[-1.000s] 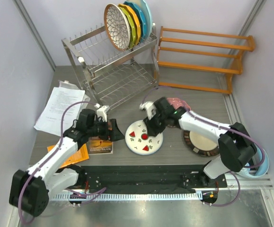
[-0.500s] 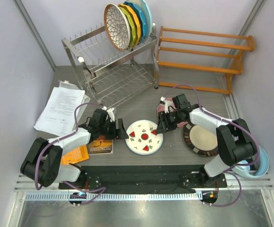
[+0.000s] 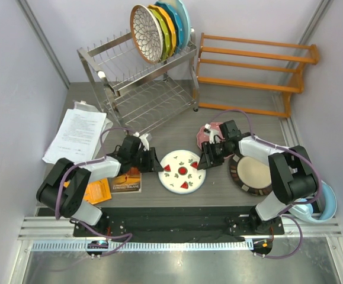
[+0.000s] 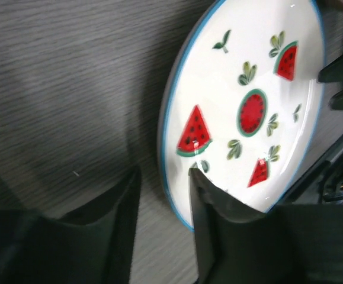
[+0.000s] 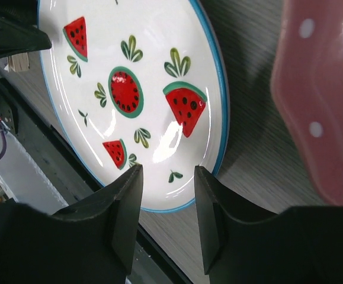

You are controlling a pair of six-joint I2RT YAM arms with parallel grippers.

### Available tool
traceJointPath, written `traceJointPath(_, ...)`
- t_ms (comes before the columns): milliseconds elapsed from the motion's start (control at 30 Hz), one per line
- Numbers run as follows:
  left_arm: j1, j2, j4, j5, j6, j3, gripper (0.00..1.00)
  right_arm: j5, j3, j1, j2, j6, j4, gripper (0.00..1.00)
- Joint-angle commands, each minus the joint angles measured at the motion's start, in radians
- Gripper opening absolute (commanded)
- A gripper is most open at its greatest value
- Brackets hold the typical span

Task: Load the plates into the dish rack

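The white watermelon plate (image 3: 182,171) (image 4: 248,89) (image 5: 141,71) lies flat on the table between both arms. My left gripper (image 3: 154,161) (image 4: 164,174) is open and straddles the plate's left rim, one finger over the plate and the other over the table. My right gripper (image 3: 205,160) (image 5: 168,170) is open just above the plate's right rim, gripping nothing. The pink polka-dotted plate (image 3: 218,131) (image 5: 325,89) lies behind the right wrist, partly hidden. The dark brown-rimmed plate (image 3: 253,174) lies at the right. The petal-pattern plate (image 3: 146,32) stands in the dish rack (image 3: 132,89).
A yellow-green plate (image 3: 162,29), an orange one and a blue one stand in the rack's top tier behind the petal plate. An orange wooden shelf (image 3: 254,71) stands at the back right. Papers (image 3: 79,133), a booklet (image 3: 127,182) and an orange card lie at the left.
My left gripper slid right to the watermelon plate's rim and its jaws narrowed around it. My right gripper drew back from over the plate to its right edge, uncovering more of the pink plate.
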Motion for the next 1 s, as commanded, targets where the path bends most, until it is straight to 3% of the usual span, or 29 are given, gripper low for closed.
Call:
traceJointPath(0, -0.009, 0.052, 0.002, -0.022, 0.018, 0.020, 0.31, 0.037, 0.017, -0.042, 0.012, -0.021, -0.009, 0.46)
traceJointPath(267, -0.009, 0.056, -0.013, -0.039, 0.041, 0.006, 0.00, 0.063, 0.052, -0.064, 0.043, -0.072, -0.058, 0.46)
traceJointPath(533, 0.001, 0.009, -0.034, -0.021, 0.084, -0.032, 0.00, 0.082, 0.087, -0.122, -0.012, -0.107, -0.115, 0.46)
traceJointPath(700, 0.030, -0.048, -0.014, 0.030, 0.107, -0.062, 0.00, 0.082, 0.110, -0.125, 0.058, -0.136, -0.124, 0.47)
traceJointPath(967, 0.048, -0.059, 0.000, 0.051, 0.118, -0.046, 0.00, -0.093, 0.140, -0.110, 0.170, -0.185, -0.159, 0.47)
